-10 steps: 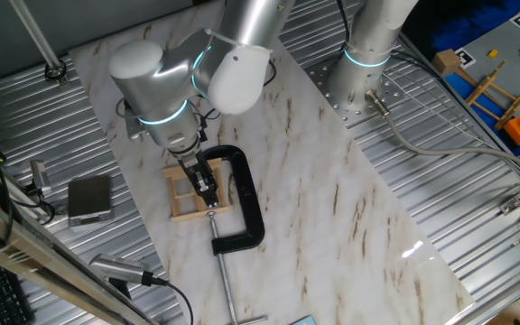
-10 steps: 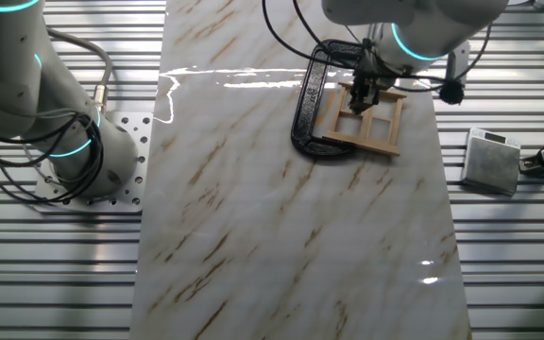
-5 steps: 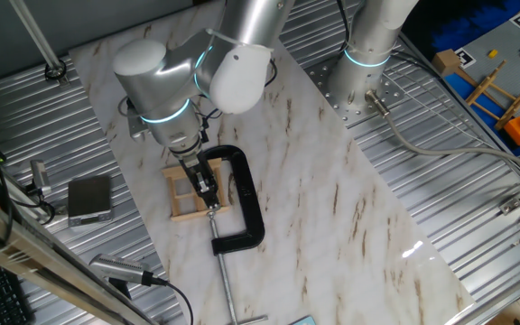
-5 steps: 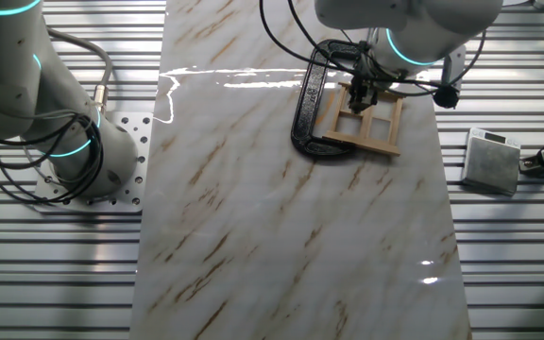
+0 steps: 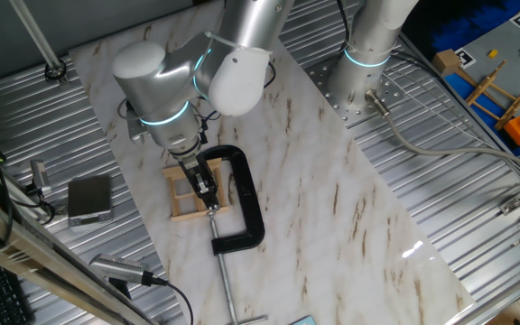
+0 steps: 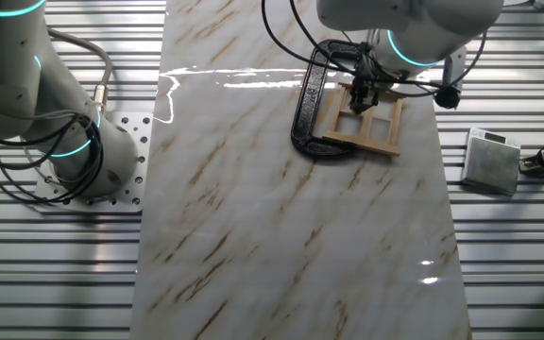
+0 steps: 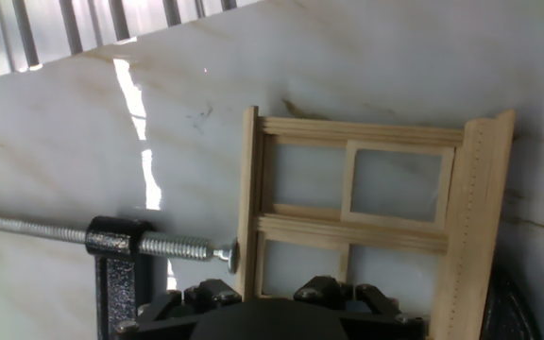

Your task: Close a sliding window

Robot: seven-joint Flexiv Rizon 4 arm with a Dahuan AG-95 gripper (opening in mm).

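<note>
The sliding window [image 5: 184, 200] is a small light-wood frame with four panes, lying flat on the marble board [image 5: 332, 199]. It also shows in the other fixed view [image 6: 371, 127] and in the hand view [image 7: 357, 217]. A black C-shaped clamp [image 5: 246, 203] grips one edge of the frame, its screw tip [image 7: 223, 253] against the wood. My gripper [image 5: 207, 192] reaches down onto the middle of the window, fingers apart, holding nothing. In the hand view its two dark fingertips show apart at the bottom edge.
A grey box [image 5: 89, 199] lies on the ribbed metal table beside the board, also in the other fixed view [image 6: 492, 161]. A second arm's base [image 5: 368, 54] stands at the board's far edge. Coloured toys [image 5: 504, 86] sit at the far right.
</note>
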